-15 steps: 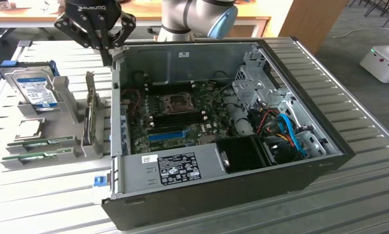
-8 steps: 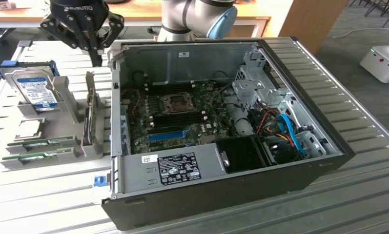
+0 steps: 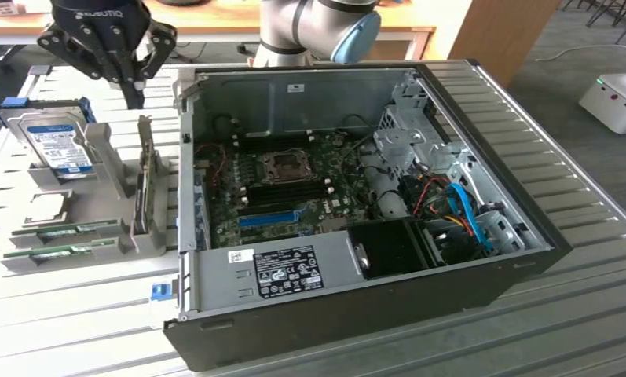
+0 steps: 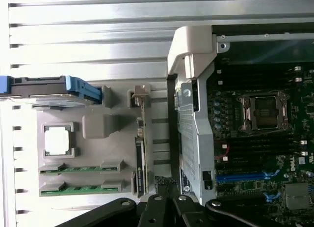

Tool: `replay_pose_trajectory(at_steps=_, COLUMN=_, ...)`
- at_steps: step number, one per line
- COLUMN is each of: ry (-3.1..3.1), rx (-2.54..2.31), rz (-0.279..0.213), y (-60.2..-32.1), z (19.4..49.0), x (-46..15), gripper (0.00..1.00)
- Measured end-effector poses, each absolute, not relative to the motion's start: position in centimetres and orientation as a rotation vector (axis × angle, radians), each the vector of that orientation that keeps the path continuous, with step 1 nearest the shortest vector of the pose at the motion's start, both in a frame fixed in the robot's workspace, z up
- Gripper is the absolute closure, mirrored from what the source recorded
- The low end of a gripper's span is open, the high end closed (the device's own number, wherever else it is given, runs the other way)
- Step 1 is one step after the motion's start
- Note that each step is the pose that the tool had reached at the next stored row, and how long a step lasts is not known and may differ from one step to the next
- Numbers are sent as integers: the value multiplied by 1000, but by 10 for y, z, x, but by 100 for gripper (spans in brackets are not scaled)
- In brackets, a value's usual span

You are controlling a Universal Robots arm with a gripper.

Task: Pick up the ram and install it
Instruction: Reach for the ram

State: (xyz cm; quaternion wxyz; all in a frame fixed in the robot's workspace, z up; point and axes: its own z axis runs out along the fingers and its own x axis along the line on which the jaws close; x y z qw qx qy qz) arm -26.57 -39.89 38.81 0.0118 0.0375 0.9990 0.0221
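- green ram (image 3: pixel 70 231) sits beside its twin (image 3: pixel 56 253) in the grey holder (image 3: pixel 101 153), not yet picked.
- gripper (image 3: pixel 134 96) hangs well apart, pressed together, empty.

ram (image 3: pixel 67 230) seemingly slotted in holder (image 3: pixel 101 157), case (image 3: pixel 344 330) alongside

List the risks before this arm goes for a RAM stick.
1. The two ram sticks lie close side by side in the gray holder; the gripper, hovering above, might snag both or the holder's rim.
2. An upright card stands right beside them and could get knocked.
3. The memory slots sit low inside the open case, so its wall could catch the stick.
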Motion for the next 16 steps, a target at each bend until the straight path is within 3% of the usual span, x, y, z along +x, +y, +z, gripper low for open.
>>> replay_pose_trajectory(at_steps=16, ry=3116, rx=117, rz=69, y=-399, z=386, x=-314, gripper=89)
